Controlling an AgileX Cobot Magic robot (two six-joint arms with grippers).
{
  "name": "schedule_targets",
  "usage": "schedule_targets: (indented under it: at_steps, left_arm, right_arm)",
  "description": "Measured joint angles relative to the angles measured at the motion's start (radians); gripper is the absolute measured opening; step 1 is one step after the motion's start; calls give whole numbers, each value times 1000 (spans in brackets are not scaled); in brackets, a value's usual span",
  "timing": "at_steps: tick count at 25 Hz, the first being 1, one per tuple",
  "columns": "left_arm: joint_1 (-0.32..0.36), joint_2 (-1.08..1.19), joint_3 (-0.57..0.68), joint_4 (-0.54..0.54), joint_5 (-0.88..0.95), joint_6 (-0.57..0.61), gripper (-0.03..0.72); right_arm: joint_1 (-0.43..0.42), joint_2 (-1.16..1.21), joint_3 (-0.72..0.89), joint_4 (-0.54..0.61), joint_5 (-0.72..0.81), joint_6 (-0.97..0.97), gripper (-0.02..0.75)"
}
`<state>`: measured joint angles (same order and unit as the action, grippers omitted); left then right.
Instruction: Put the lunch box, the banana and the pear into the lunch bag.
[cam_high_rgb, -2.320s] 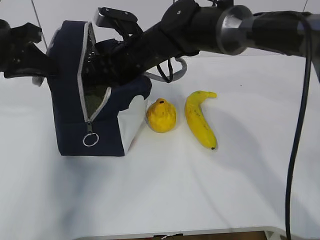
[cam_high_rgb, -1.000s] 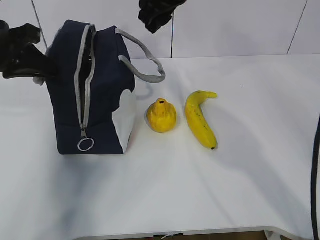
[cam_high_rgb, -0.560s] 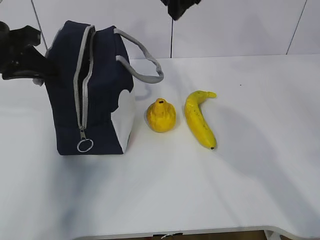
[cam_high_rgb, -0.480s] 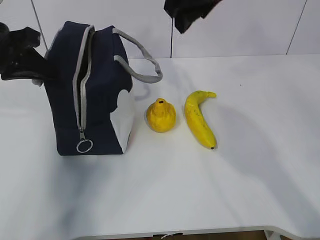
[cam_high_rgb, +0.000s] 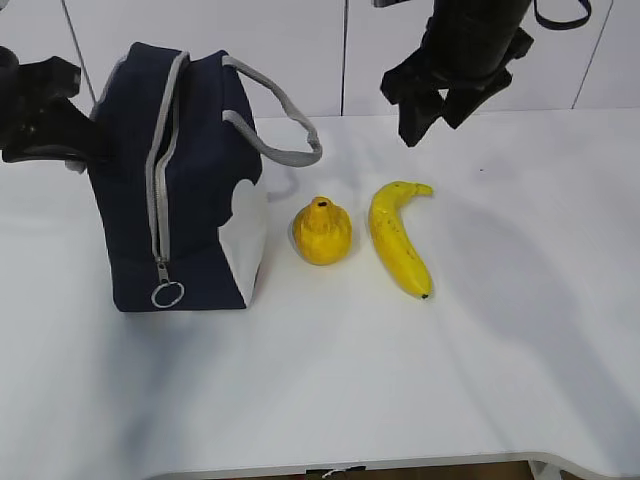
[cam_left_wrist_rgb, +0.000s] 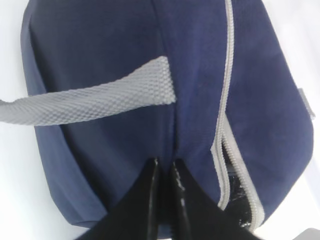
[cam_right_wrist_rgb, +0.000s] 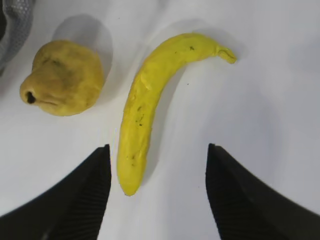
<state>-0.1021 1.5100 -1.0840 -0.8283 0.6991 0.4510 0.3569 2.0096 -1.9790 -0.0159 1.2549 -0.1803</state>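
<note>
Now one lunch bag (cam_high_rgb: 185, 180) upright on table (cam_high_rgb: 330, 380), one pear (cam_high_rgb: 321, 231) beside it, one banana (cam_high_rgb: 398, 238) beside pear; right gripper (cam_right_wrist_rgb: 156, 192) spread wide above banana; left gripper (cam_left_wrist_rgb: 165, 167) pinching bag fabric; lunch box unseen.

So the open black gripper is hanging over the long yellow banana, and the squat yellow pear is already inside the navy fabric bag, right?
Not quite. The squat yellow pear is not inside the navy fabric bag; it sits on the white table beside the bag, as the exterior view shows. The rest holds: the open black gripper hangs over the long yellow banana.
</note>
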Motion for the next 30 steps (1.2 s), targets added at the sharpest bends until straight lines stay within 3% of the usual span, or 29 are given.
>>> schedule_targets:
  at_steps: [8, 19, 30]
  left_arm:
    - [0, 0, 0, 0, 2, 0, -6]
    - [0, 0, 0, 0, 2, 0, -6]
    - [0, 0, 0, 0, 2, 0, -6]
  right_arm:
    - [-7, 42, 12, 16, -7, 180, 494]
    - [-9, 115, 14, 94, -60, 211, 494]
    - [-9, 195, 14, 96, -99, 238, 505]
